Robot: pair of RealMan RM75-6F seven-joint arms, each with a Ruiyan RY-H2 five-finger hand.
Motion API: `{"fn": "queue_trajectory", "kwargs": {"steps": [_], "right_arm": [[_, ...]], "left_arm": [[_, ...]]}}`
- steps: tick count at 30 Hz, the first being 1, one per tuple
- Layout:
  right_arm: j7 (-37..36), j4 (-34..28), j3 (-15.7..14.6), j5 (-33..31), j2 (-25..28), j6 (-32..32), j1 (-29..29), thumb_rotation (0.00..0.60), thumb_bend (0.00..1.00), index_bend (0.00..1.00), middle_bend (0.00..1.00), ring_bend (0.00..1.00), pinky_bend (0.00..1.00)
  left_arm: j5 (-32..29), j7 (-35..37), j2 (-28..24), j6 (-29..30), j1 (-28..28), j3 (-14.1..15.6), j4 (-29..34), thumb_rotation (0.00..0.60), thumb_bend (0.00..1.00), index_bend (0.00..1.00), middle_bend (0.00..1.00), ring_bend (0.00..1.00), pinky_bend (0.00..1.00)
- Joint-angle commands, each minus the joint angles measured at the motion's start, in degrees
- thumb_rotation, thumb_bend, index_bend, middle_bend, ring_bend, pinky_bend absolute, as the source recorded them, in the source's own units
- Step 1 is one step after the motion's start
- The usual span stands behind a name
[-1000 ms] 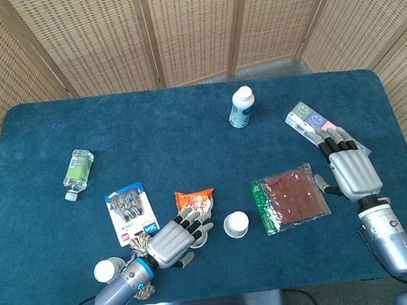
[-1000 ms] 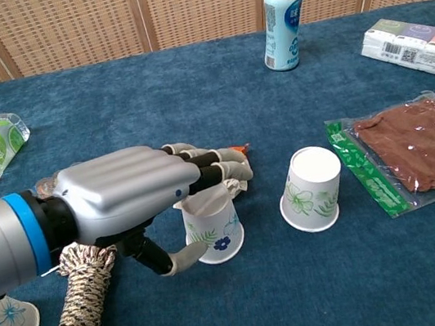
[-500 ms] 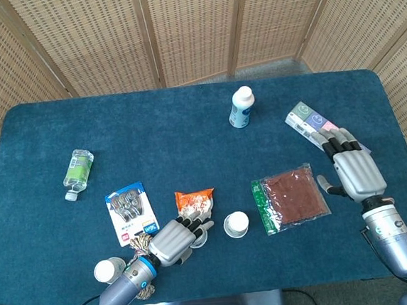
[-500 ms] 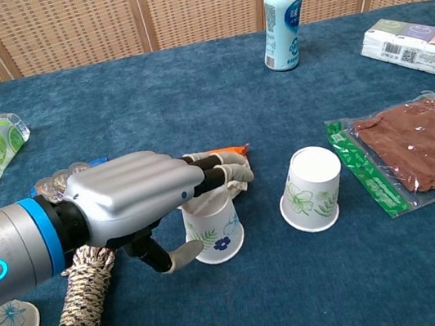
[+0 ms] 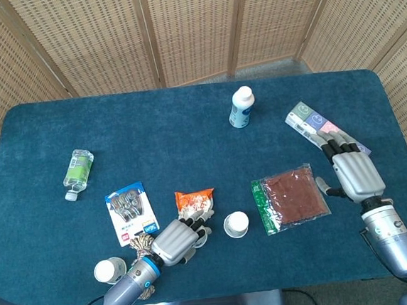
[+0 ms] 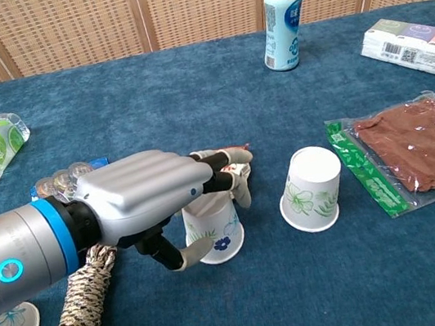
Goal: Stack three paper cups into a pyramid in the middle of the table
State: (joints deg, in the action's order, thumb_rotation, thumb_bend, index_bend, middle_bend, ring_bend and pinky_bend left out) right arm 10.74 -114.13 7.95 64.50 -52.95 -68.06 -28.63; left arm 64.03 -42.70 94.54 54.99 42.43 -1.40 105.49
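Blue table (image 5: 187, 125): only chest view shows left hand (image 6: 144, 195) fingers (image 6: 232, 179) open around cup (image 6: 214, 231).

Desk (image 5: 151, 128), blue-covered: white bottle (image 5: 241, 107) at 12 o'clock; clear water bottle (image 5: 77, 170) lying at 9; brown-filled packet (image 5: 290, 198) at 4.

our head view looks steeply down from high above the near edge, taking in the whole dark blue carpeted surface (image 5: 186, 118) back to the woven wicker screens (image 5: 192, 25). our chest view sits low and close, looking down at a slant across that surface. both share the white blue-labelled bottle (image 5: 241, 107) (image 6: 283, 18) and the upside-down flowered paper cup (image 5: 236, 225) (image 6: 313, 188).
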Motion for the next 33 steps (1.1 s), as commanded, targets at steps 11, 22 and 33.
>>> {"fn": "queue_trajectory", "kwargs": {"steps": [11,22,33], "right_arm": [[-0.88,0.04,0.64,0.40,0.21,0.73,1.04,0.600,0.42,0.00,0.00,0.00,0.01],[-0.58,-0.37,1.25,0.23,0.09,1.21,1.33,0.600,0.42,0.00,0.00,0.00,0.03],[-0.62,-0.29,1.81,0.04,-0.14,1.51,1.57,0.600,0.42,0.00,0.00,0.00,0.03]], "left_arm": [[0.89,2.47,1.70,1.98,-0.17,0.28,-1.29,0.600,0.51,0.44,0.09,0.17,0.55],[0.33,1.49,2.36,3.25,-0.01,0.56,-2.22,0.600,0.59,0.51,0.13,0.24,0.62],[2.32,3.59,3.19,4.15,0.32,-0.79,-2.65,0.600,0.60,0.53,0.14,0.25,0.63]]}}
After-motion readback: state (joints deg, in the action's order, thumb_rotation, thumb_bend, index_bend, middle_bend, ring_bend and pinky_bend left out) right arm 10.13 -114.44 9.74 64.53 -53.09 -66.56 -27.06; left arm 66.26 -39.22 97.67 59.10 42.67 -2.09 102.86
